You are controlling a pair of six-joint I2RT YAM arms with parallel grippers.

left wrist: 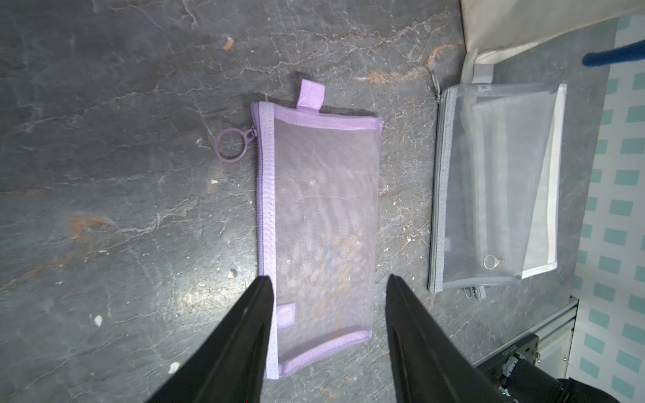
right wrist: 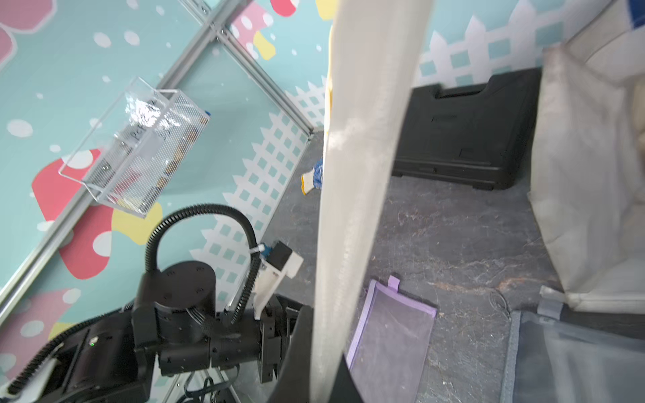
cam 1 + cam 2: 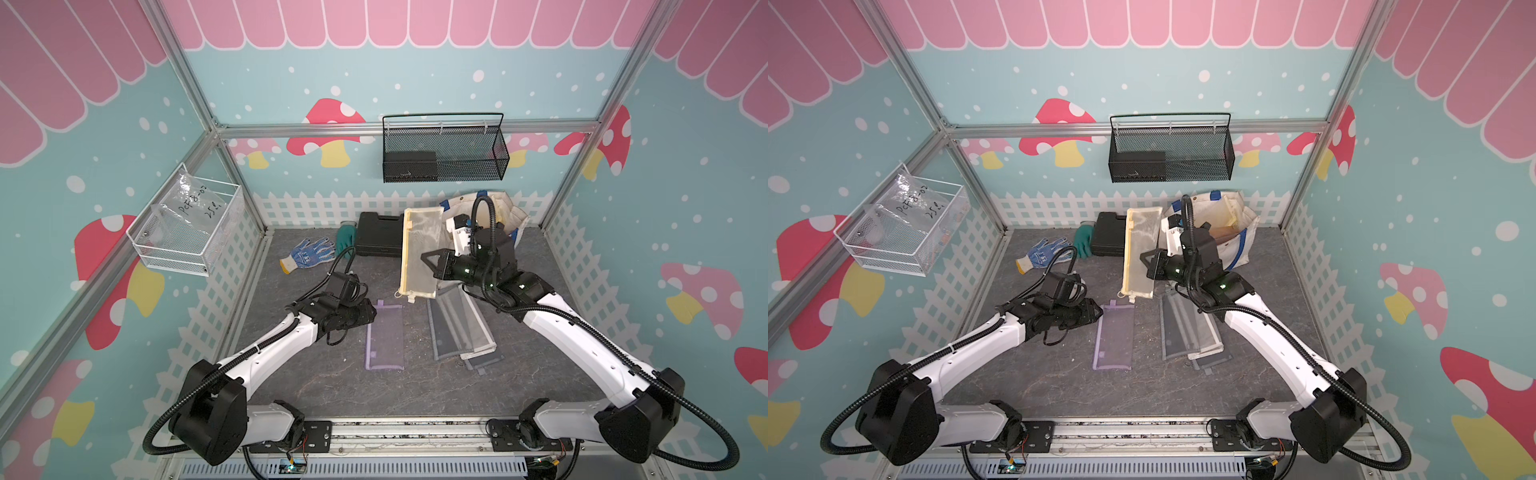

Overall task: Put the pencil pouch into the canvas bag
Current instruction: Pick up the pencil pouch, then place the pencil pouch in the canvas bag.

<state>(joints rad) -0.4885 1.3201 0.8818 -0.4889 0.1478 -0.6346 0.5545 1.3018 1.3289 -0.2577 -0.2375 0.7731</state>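
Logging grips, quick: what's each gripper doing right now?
Left gripper: open, over the purple pouch, holding nothing.
Right gripper: shut on the yellow pouch.

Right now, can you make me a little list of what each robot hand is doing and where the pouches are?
left hand: open, over purple pouch
right hand: shut on yellow pouch, lifted
purple pouch: flat on table
grey pouches: overlapping on table
bag: back right, yellow pouch not yet inside
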